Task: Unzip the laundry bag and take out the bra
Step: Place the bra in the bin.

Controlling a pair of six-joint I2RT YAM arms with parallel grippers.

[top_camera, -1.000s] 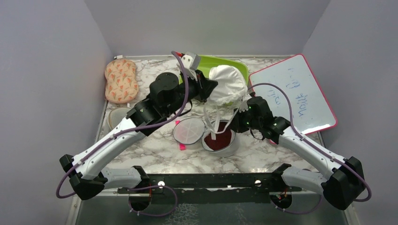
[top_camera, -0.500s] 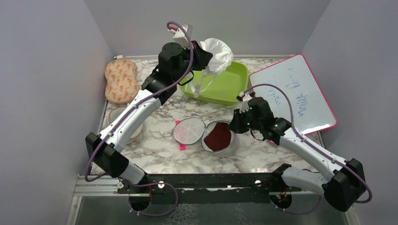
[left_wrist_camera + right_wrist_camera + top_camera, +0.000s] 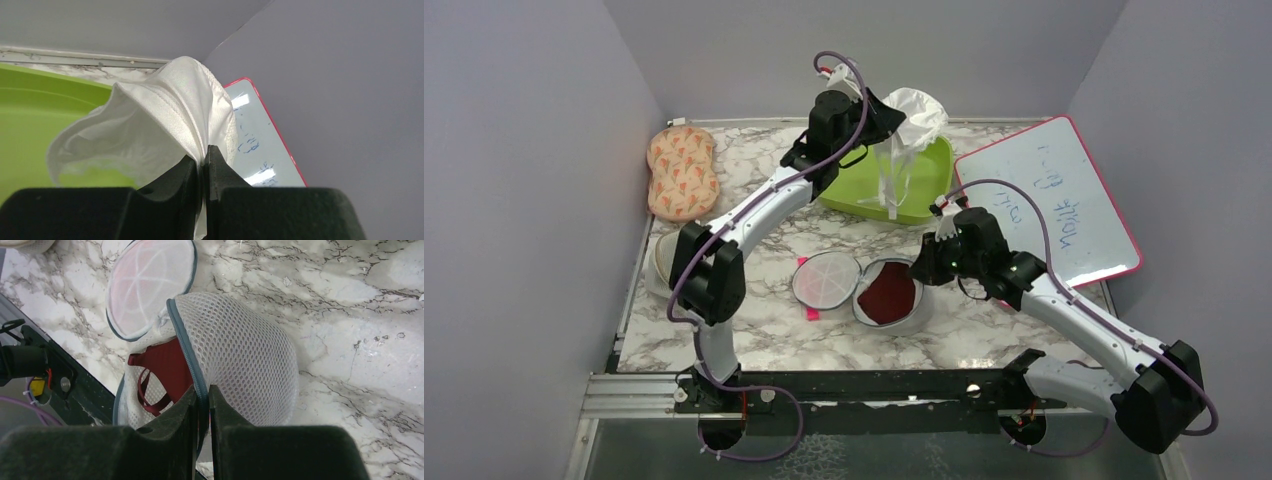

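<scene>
removal step: l claw (image 3: 202, 165) pinching white bra (image 3: 165, 115), green bin (image 3: 927, 178) below it. r claw (image 3: 202, 400) pinching laundry bag (image 3: 240, 355) rim, red bra (image 3: 160, 365) inside. next prob: drop in bin.

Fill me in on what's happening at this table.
The left fingers are clamped on a white bra, holding it in the air over the green tub at the back. The right fingers pinch the zip rim of the open laundry bag, which sits on the table with a red garment inside.
</scene>
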